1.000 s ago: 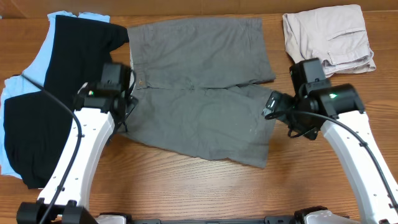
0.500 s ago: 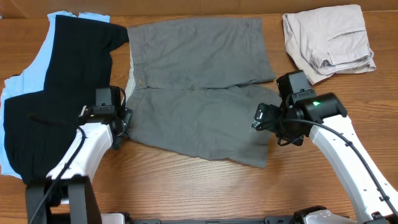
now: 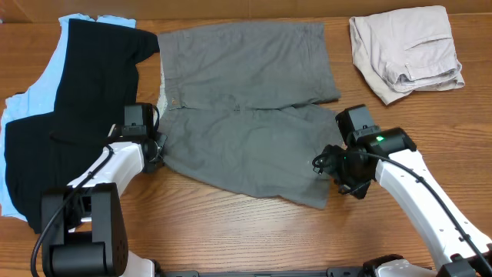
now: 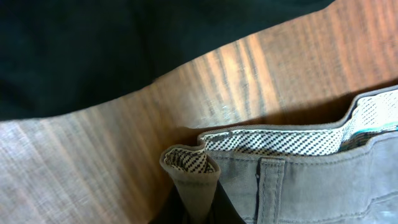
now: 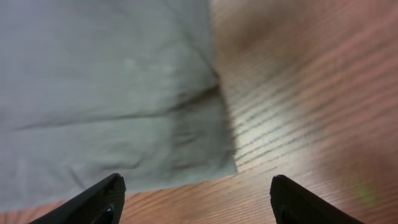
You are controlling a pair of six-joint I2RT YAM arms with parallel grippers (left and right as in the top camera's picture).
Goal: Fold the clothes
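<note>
The clothes, mid-grey shorts (image 3: 246,100), lie spread flat in the middle of the table, waistband to the left and legs to the right. At the near-left corner of the waistband my left gripper (image 3: 154,151) is shut on the fabric. The left wrist view shows a pinched fold of the waistband (image 4: 189,171), speckled lining upward, standing between the jaws of the left gripper (image 4: 196,208). My right gripper (image 3: 327,165) hangs over the near leg's hem corner (image 5: 227,165). In its wrist view the right gripper (image 5: 198,199) is open, its dark fingertips (image 5: 102,198) astride that corner and bare wood.
A black T-shirt (image 3: 69,115) lies over a light blue garment (image 3: 15,115) at the left, close to my left arm. Folded beige shorts (image 3: 407,50) sit at the back right. Bare wooden table (image 3: 231,223) runs along the near edge.
My left gripper came down and shut on the waistband corner. The right arm moved nearer and down to the leg's hem corner, its jaws narrowing a little.
</note>
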